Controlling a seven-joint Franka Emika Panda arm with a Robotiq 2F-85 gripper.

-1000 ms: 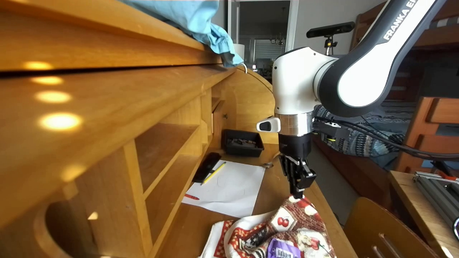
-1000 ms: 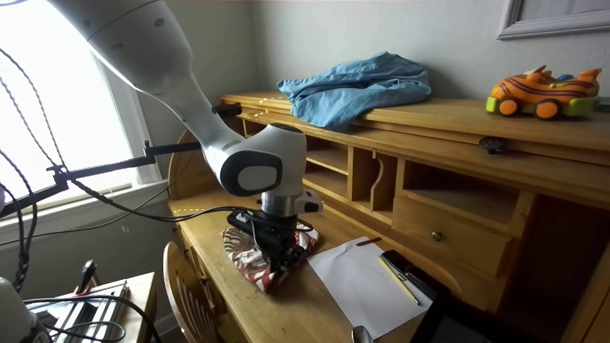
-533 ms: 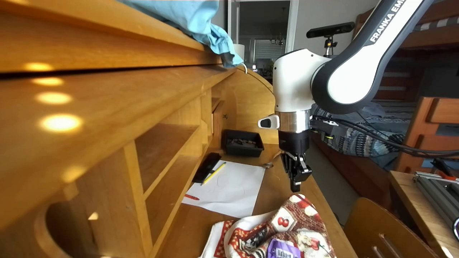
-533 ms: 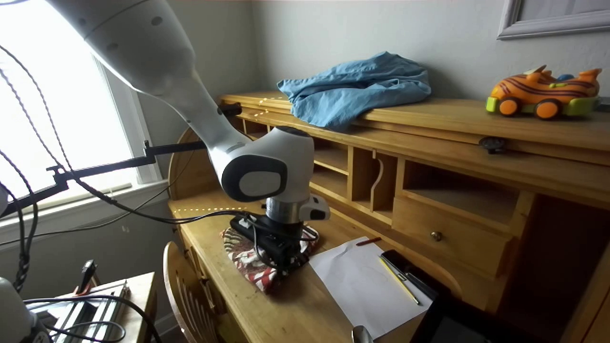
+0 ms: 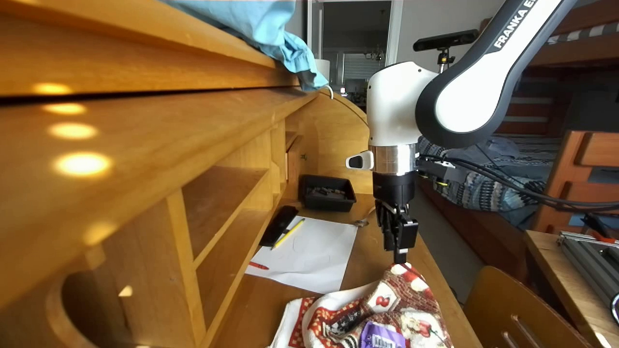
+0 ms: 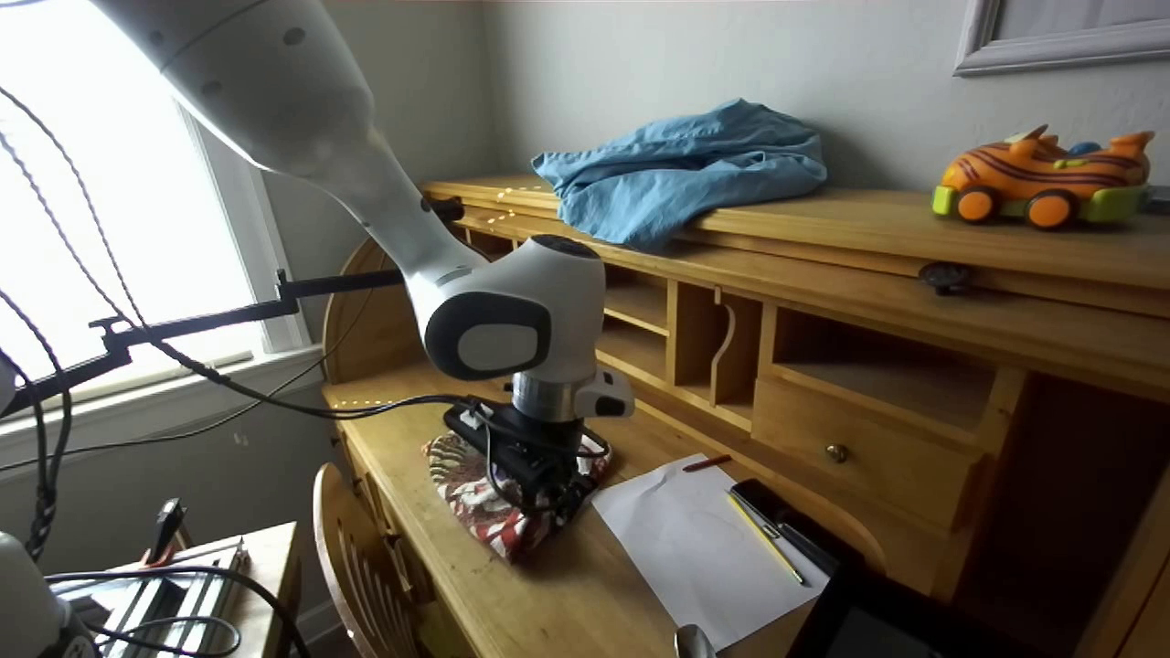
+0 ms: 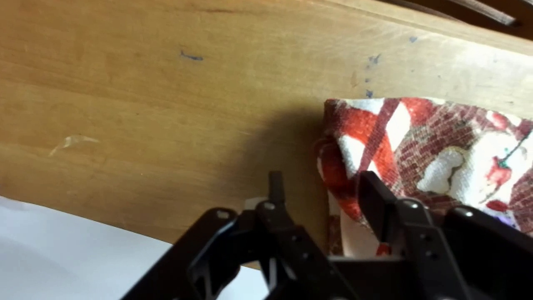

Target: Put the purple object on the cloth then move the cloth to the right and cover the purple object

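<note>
Light-purple flat packet (image 5: 382, 336): on red-white printed fabric cloth (image 5: 358, 313)
Cloth: rumpled, near front edge of wooden table (image 6: 590, 608)
Black two-fingered tool (image 7: 324, 189): unclenched, jaws apart at cloth's folded end

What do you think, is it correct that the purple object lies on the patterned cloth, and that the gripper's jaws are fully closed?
Not quite: the gripper is not closed. The wrist view shows its jaws standing apart, with a clear gap between them. The rest is correct: the purple object lies on the patterned cloth.
</note>
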